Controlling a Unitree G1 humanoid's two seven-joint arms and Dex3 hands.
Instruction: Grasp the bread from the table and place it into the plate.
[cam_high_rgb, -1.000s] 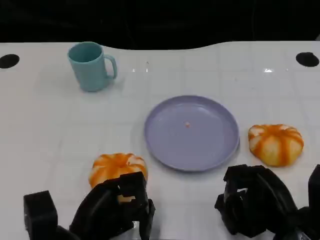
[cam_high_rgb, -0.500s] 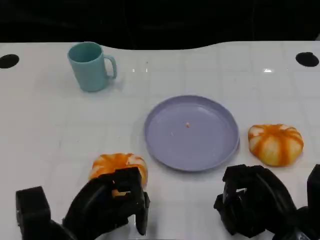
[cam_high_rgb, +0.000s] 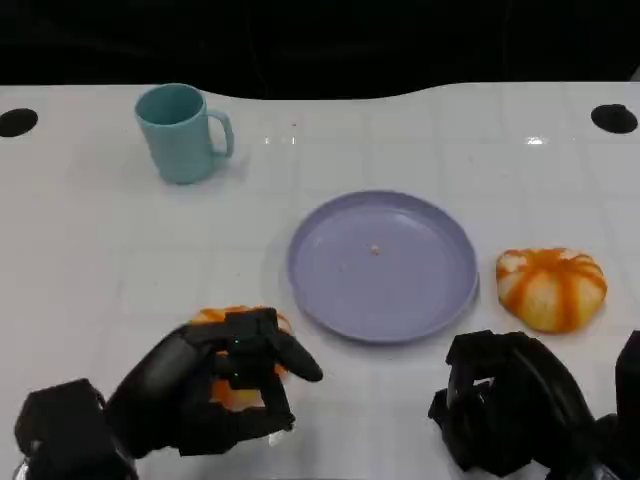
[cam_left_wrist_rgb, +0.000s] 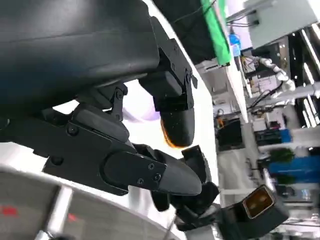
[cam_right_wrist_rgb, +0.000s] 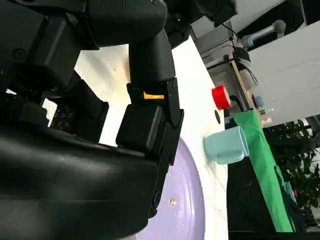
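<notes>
Left hand (cam_high_rgb: 215, 385) fingers wrapped over bread (cam_high_rgb: 240, 345), on surface just left-front of plate (cam_high_rgb: 383, 265). Grasp looks made; lift and placement left. Right hand (cam_high_rgb: 515, 405) clenched, holding nothing, front of plate.

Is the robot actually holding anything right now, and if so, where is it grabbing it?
The left hand wraps its fingers over the top of the near bread, which sits on the table. The right hand holds nothing.

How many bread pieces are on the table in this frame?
2: one bread lies right of the plate; the other bread sits near the table's front-left, partly covered by the left hand.
</notes>
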